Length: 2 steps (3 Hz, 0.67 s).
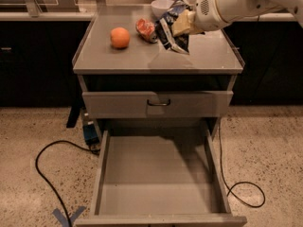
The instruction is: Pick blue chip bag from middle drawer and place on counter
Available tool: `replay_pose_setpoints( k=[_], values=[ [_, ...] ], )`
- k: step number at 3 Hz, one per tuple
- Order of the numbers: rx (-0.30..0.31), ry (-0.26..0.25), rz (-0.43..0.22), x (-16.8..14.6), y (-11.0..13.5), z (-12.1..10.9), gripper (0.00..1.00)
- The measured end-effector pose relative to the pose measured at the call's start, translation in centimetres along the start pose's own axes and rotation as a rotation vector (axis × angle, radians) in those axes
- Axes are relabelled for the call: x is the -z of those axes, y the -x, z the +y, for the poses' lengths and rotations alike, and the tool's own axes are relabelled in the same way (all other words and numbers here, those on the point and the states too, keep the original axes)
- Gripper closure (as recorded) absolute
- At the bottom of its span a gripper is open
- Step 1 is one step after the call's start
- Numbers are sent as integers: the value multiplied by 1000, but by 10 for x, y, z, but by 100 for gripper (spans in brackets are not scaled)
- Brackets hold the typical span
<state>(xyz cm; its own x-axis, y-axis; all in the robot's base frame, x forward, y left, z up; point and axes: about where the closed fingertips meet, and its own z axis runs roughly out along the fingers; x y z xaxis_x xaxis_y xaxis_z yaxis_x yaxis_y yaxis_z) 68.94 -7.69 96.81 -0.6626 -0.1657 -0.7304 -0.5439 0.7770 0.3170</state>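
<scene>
Tan-fingered pincer (183, 23) clamped on blue chip bag (169, 32), low over tabletop (132, 58) at rear right, contact unclear, just beside crushed can (146, 29). Below, middle drawer (158, 174) pulled open. Lower to flat contact, clear of can and orange (120, 37), then release gently.

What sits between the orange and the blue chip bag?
Crushed soda can, on the counter, per the camera view. The gripper holds the blue chip bag over the counter.

Matt metal counter (118, 59), glossy foil bag (169, 36), smooth plastic gripper (182, 23) above it
</scene>
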Motion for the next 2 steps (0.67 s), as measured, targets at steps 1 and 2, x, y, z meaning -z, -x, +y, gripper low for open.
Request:
replay_pose_setpoints(
  k=[1,2],
  values=[
    [-123,-88,-52,-1,20,-45,100],
    [-197,-116,-44,-21,31,-75,100]
  ],
)
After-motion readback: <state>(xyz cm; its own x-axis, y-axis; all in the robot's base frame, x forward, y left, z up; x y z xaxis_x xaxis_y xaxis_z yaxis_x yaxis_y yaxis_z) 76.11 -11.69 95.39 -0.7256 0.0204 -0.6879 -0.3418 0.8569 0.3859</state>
